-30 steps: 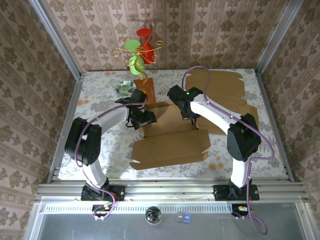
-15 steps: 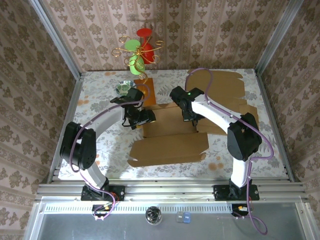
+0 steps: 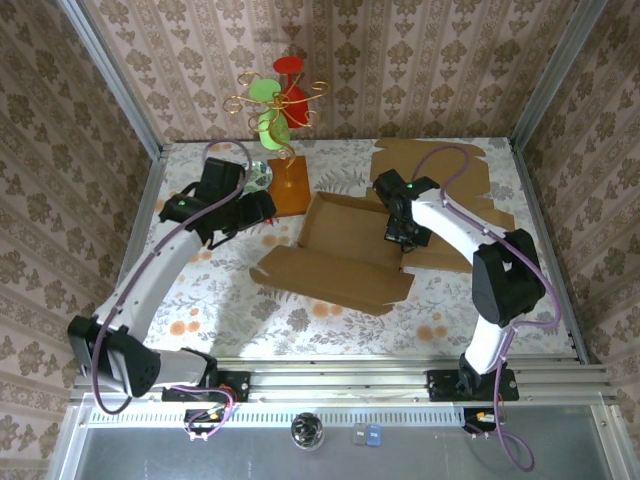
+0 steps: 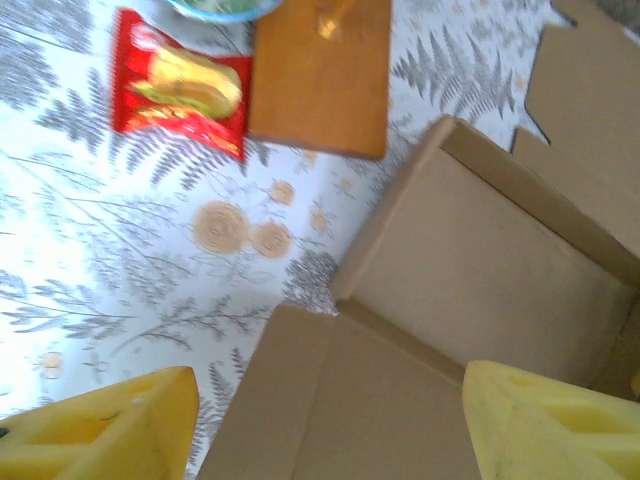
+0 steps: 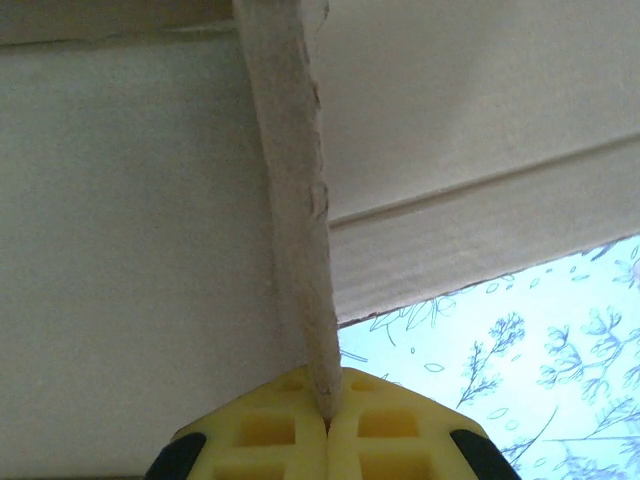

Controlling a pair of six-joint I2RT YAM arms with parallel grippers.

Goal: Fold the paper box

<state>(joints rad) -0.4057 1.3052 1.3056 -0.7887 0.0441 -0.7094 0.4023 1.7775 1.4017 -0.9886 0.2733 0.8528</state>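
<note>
Tabletop [image 3: 215, 300] carries paper box [image 3: 345, 248]; right pincer [image 5: 327, 422] clamps its edge.

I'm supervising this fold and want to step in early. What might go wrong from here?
1. The right hand pinches just one thin cardboard wall at its edge; a pull may tear it or let it slip.
2. The left hand is open and clear of the box, so the box may slide, perhaps into the wooden stand.
</note>
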